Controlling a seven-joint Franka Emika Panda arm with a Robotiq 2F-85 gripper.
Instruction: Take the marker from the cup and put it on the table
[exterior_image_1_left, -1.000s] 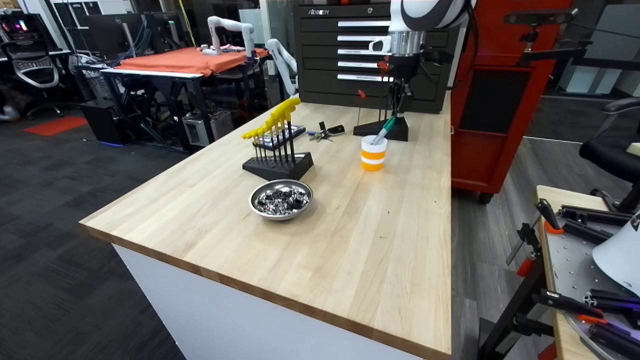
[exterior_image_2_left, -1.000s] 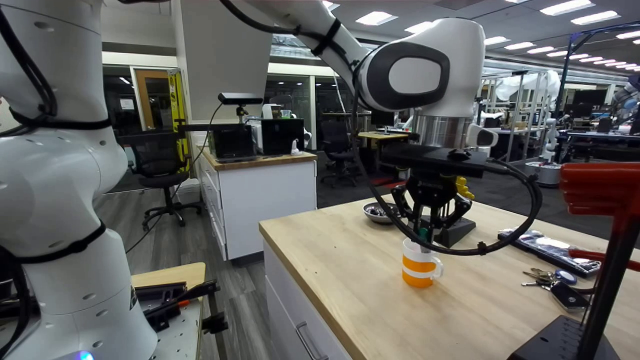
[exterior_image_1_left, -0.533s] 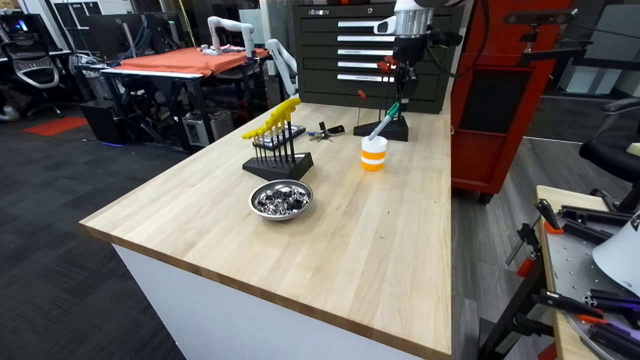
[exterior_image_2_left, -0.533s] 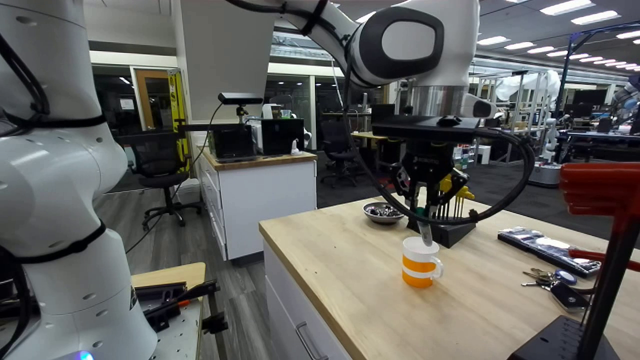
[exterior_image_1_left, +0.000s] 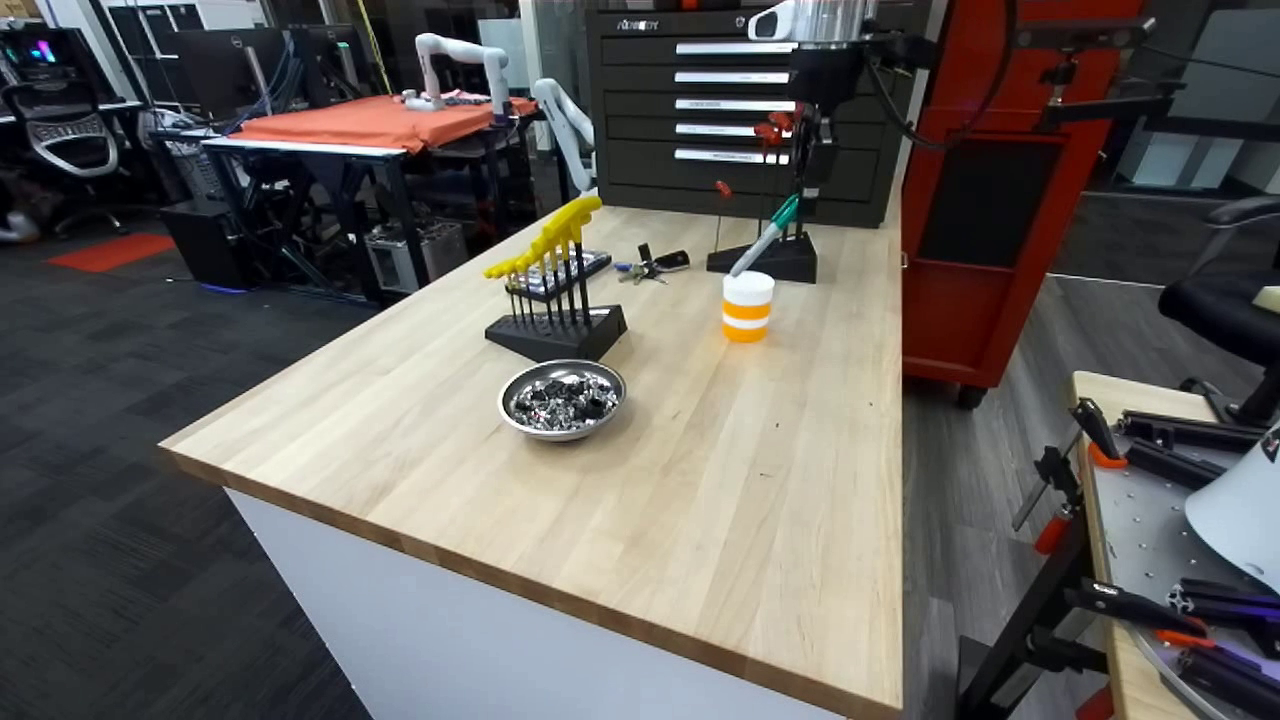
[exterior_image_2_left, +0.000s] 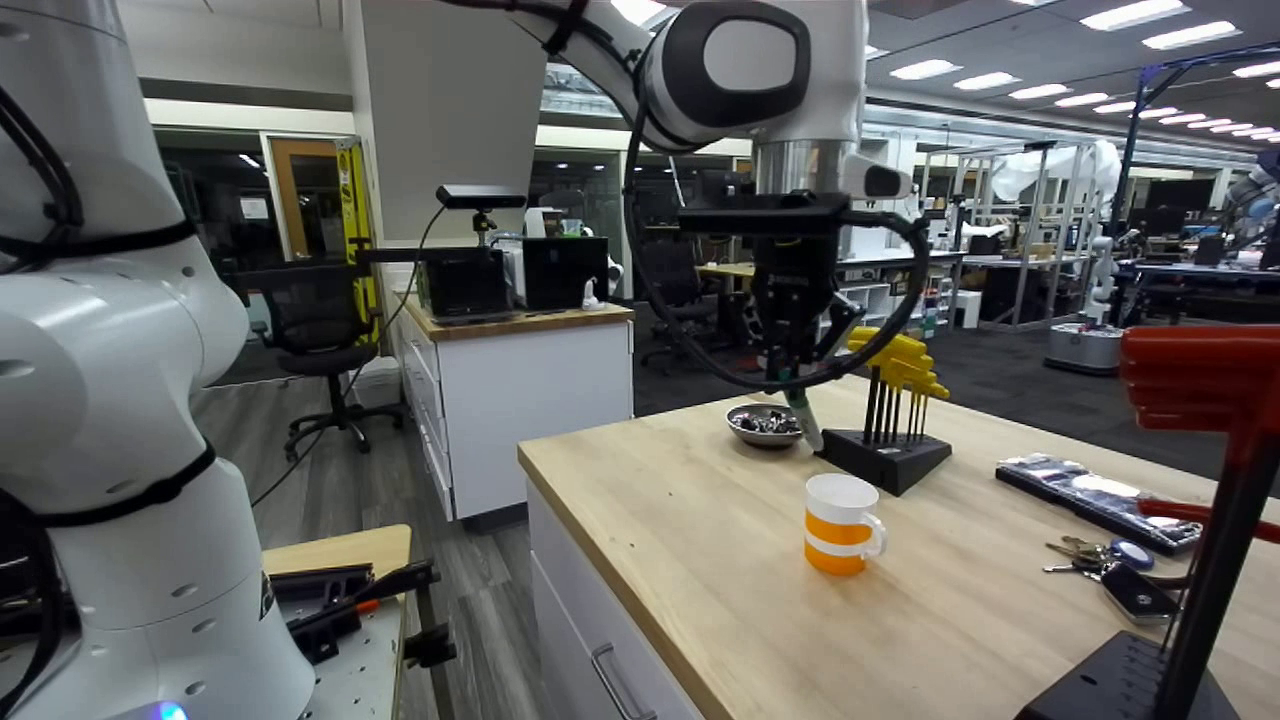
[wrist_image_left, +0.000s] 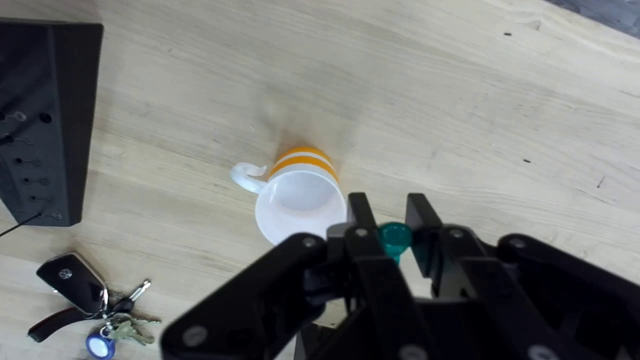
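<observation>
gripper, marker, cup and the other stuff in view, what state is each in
gripper: shut on the marker
marker: tilted, in the air, green end up
cup: upright, marker out of it
metal bowl: upright, holding small bits
yellow-handled tools: standing in a black stand
red-handled tools: upright
keys: lying on the table
flat case: lying flat
tool chest drawers: look shut

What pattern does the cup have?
The cup has orange and white bands, clearest in an exterior view.

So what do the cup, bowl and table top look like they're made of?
The cup looks glossy, ceramic or plastic; its white inside has a sheen, but I can't tell which. The bowl looks like polished metal, being silvery and reflective. The table top seems smooth wood, from its grain.
</observation>
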